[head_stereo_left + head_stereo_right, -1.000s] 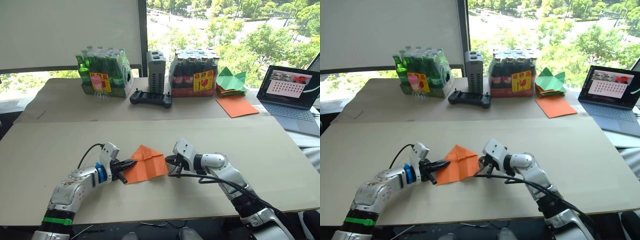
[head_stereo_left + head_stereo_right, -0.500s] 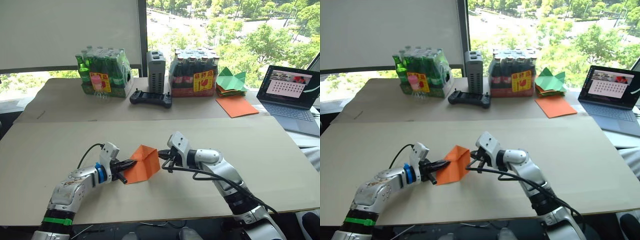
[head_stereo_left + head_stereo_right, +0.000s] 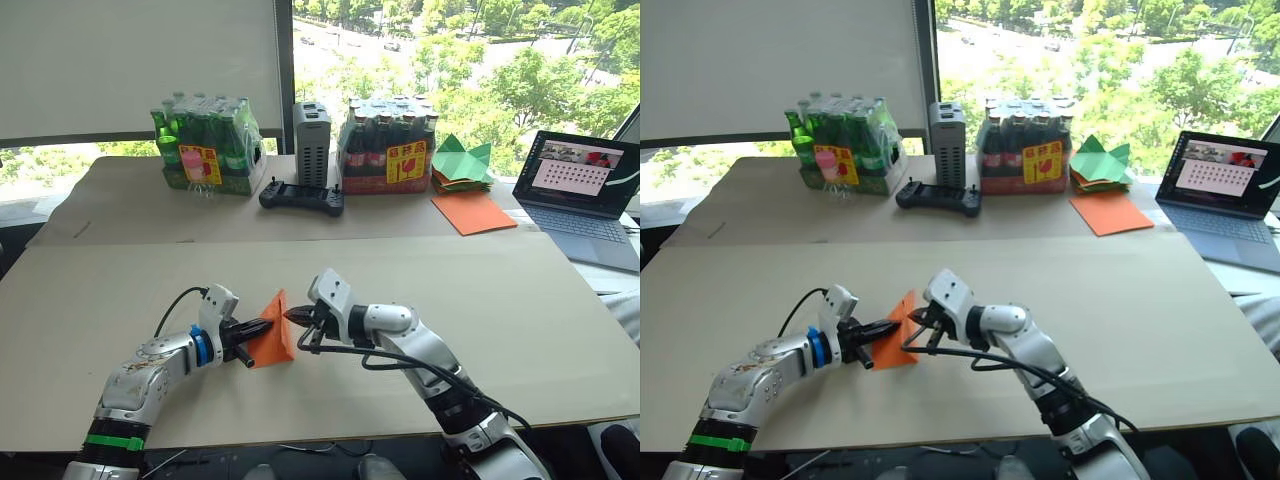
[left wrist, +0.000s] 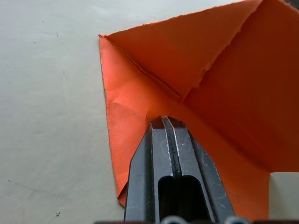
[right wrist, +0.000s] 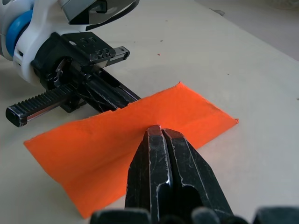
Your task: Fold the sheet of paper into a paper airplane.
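The sheet of paper (image 3: 275,338) is bright orange, part folded, and lies near the front of the tan table (image 3: 520,300). Its right flap stands up, swung over toward the left. My right gripper (image 3: 292,317) is shut on that raised flap's edge, seen close in the right wrist view as orange paper (image 5: 117,144) at my right gripper (image 5: 156,128). My left gripper (image 3: 262,327) is shut, and its tips press down on the sheet's left part, on the creased paper (image 4: 210,70) in the left wrist view. The two grippers are nearly tip to tip.
On the back table stand a pack of green bottles (image 3: 205,145), a grey box (image 3: 312,130), a pack of dark bottles (image 3: 388,147) and a black controller (image 3: 302,197). Green paper shapes (image 3: 462,160), a smooth orange sheet (image 3: 474,212) and a laptop (image 3: 585,195) are at the back right.
My right gripper has moved left with the sheet's right flap, lifting it from flat to upright and over toward the left gripper. The left gripper has stayed in place.
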Available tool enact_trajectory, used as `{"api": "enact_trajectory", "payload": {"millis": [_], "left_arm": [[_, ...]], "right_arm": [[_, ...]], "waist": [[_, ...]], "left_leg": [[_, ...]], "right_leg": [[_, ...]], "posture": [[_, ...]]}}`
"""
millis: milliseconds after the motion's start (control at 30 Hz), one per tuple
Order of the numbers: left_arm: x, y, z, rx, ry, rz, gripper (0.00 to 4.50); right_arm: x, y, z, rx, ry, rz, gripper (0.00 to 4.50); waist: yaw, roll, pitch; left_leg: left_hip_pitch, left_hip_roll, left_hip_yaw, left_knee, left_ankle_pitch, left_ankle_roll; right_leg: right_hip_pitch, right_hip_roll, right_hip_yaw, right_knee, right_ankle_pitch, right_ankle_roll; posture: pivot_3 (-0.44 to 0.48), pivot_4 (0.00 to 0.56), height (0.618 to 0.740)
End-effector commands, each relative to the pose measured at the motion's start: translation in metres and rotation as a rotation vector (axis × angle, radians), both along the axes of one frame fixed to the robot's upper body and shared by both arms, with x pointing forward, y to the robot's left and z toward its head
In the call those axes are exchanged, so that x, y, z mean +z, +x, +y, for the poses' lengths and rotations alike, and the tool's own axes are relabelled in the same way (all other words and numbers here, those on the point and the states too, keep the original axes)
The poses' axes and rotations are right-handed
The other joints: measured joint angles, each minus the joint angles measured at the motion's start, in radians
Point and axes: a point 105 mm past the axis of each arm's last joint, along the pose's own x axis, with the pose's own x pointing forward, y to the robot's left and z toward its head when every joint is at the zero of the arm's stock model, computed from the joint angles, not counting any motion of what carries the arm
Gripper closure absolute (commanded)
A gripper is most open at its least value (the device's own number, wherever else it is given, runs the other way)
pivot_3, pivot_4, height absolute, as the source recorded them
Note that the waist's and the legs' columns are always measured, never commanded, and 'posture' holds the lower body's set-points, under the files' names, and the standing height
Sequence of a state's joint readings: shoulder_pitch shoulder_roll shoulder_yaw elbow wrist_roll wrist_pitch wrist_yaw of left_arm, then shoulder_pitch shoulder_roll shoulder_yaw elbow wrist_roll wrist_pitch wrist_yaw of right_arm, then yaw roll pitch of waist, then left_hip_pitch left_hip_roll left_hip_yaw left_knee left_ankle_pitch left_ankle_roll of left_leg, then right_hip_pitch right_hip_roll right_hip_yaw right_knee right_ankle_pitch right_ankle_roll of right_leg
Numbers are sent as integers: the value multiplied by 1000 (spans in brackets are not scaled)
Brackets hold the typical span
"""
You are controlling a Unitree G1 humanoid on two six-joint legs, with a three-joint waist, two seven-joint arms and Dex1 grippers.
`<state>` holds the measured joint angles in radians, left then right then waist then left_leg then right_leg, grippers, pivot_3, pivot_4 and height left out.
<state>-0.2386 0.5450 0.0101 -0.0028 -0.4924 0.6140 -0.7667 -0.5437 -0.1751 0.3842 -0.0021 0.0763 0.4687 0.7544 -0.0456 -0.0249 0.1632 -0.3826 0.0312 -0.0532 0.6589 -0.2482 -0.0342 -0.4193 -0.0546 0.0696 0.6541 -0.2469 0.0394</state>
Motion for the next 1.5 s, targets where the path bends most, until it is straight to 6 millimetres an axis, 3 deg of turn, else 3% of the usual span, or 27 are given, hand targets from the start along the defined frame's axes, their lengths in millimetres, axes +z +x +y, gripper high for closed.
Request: {"api": "enact_trajectory", "payload": {"millis": [33, 733, 1067, 1167, 1333, 1500], "left_arm": [[-18, -2, 14, 53, 67, 62, 4487], [-13, -10, 29, 122, 68, 49, 4487], [-2, -19, 71, 254, 87, 29, 4487], [11, -13, 84, 322, 24, 3, 4487], [41, -3, 74, 339, -101, -42, 4487], [58, 1, 56, 297, -160, -63, 4487]], "right_arm": [[12, 1, 11, 17, 18, -50, 4500], [-25, 2, 38, 79, -88, -29, 4500], [-34, 4, 39, 96, -121, -27, 4500], [-35, 4, 39, 98, -125, -27, 4500], [-36, 4, 39, 100, -131, -29, 4500], [-36, 5, 39, 94, -133, -30, 4500]], "waist": [[0, 0, 0], [-28, 0, 0], [-35, 0, 0], [-35, 0, 0], [-25, 0, 0], [-23, 0, 0]], "left_leg": [[0, 0, 0, 0, 0, 0], [1, 1, 0, 0, 0, 0], [3, 4, -1, 0, 0, 0], [3, 5, -1, 0, 0, 0], [1, 5, -1, 0, 0, 0], [-1, 4, -1, 0, 0, 0]], "right_leg": [[0, 0, 0, 0, 0, 0], [-1, 1, 0, 2, 0, 0], [-1, 4, 0, 3, 0, -1], [-1, 5, 0, 3, 0, -1], [-2, 5, 0, 2, 1, -2], [-2, 3, 0, 2, 1, -2]], "posture": [[0, 150, 740], [0, 150, 740], [0, 150, 740], [0, 150, 740], [0, 150, 740], [0, 150, 740]]}}
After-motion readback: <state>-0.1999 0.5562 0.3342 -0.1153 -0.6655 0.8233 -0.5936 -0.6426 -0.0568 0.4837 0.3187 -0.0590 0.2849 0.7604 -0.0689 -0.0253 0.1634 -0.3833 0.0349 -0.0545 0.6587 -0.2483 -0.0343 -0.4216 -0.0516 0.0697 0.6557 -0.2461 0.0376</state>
